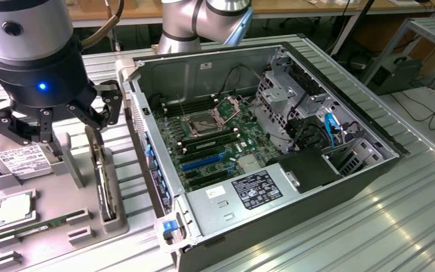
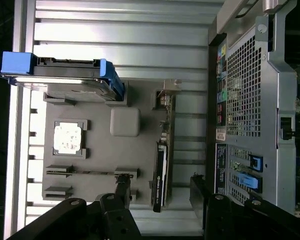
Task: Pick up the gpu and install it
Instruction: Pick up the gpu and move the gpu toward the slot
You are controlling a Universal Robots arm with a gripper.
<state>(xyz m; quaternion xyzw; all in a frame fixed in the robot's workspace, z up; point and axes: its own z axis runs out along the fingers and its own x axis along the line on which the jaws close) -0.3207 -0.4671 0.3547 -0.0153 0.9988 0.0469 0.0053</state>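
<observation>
probably light, stiff but fragile, the gpu stands edge-on beside the computer case; the gripper hangs spread above it; best pinched across its flat faces

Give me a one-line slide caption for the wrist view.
Open pincer lined up over the gpu, which stands edge-on in its gray holder beside the PC case.

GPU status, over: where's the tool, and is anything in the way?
Open tool straddles the gpu, gaps both sides. The gpu stands on edge in its tray slot, not installed. Nothing between tool and card.
</observation>
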